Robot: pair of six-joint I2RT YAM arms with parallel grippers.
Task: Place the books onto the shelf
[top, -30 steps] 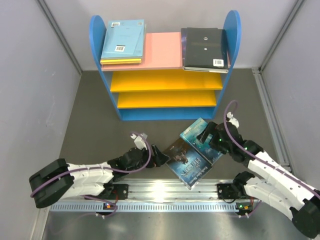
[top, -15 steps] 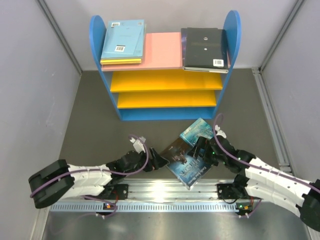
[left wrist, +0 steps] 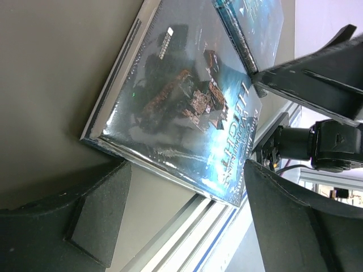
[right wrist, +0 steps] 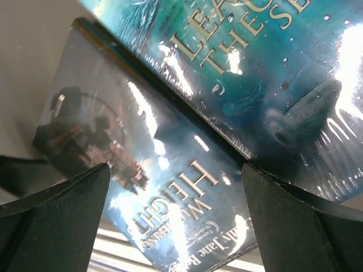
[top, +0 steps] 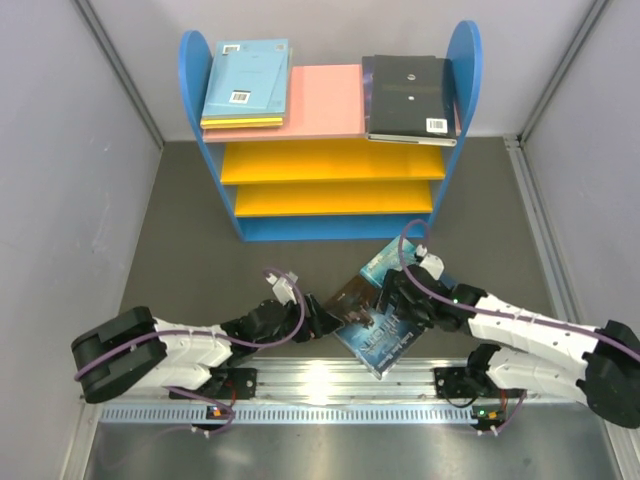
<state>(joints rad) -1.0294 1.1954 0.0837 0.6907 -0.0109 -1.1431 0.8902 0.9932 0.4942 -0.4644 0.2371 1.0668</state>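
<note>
Two overlapping books (top: 372,330), teal one (top: 383,263) partly beneath right claw (top: 392,302).

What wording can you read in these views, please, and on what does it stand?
"HEIGHT": dark book cover.
"W...ERING", glare-broken: same cover.
"ily Jane B", cut off: same cover.
"LEA", cut off: teal book cover.
"THE SE", cut off: same cover.
Barcode labels on the light blue book and black book: too small to read.
</note>
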